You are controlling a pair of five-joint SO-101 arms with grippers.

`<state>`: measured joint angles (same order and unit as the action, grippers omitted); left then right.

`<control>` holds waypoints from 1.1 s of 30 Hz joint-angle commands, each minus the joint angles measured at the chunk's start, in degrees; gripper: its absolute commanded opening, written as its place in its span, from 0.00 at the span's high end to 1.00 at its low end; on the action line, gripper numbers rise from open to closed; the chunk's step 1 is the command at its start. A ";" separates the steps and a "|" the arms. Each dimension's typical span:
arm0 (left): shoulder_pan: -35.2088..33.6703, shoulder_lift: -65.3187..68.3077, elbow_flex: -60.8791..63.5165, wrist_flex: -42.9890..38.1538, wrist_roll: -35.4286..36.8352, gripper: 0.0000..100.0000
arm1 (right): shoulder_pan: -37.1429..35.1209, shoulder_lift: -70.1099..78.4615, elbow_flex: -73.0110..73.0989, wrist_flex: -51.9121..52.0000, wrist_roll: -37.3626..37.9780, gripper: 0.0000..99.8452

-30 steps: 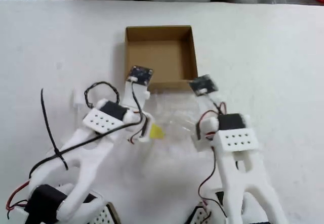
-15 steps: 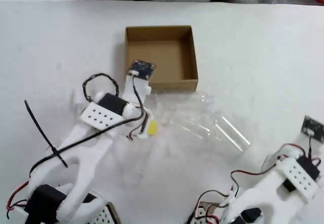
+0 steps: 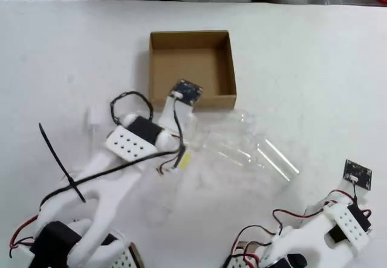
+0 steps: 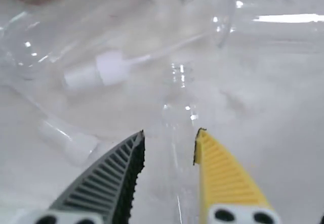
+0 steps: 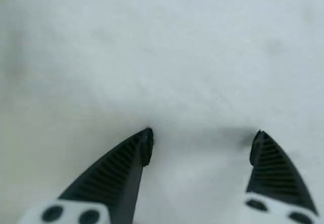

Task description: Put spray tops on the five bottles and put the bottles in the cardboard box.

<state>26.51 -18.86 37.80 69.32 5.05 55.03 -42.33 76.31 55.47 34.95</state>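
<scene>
From above: the cardboard box sits far of centre, clear bottles lying just nearer on the bench. Left wrist: the left claw gapes astride one bottle, a spray top beyond; I'd close squarely, gently. Right wrist: the right claw is spread wide over bench.

White worktop is seen, with an open cardboard box set on it toward the far middle. Clear bottles are laid on their sides just in front of the box's near right corner, bunched and touching, trailing off to the right. A small white piece is left lying apart on the left side; from the left wrist a white spray top is seen among the bottles, a second white top near it.
</scene>
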 commanded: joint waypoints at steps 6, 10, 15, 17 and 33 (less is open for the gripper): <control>2.42 -2.42 -2.46 2.55 -0.62 0.76 | -2.15 -0.66 0.88 -1.36 3.43 0.72; 2.33 -2.33 -2.46 2.64 -0.62 0.73 | -2.24 -2.68 1.85 -1.45 3.52 0.72; 0.75 -2.24 0.79 -3.08 -0.62 0.72 | -2.42 -12.62 6.42 -0.84 3.52 0.72; -0.13 -2.24 2.81 -7.21 -0.62 0.72 | -2.51 -17.98 8.35 0.84 3.52 0.72; -3.82 -0.04 -0.97 -4.04 2.20 0.72 | -2.95 -43.21 15.65 9.36 3.43 0.72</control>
<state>25.19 -18.86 41.05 63.16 6.37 53.27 -85.49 92.57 64.70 37.85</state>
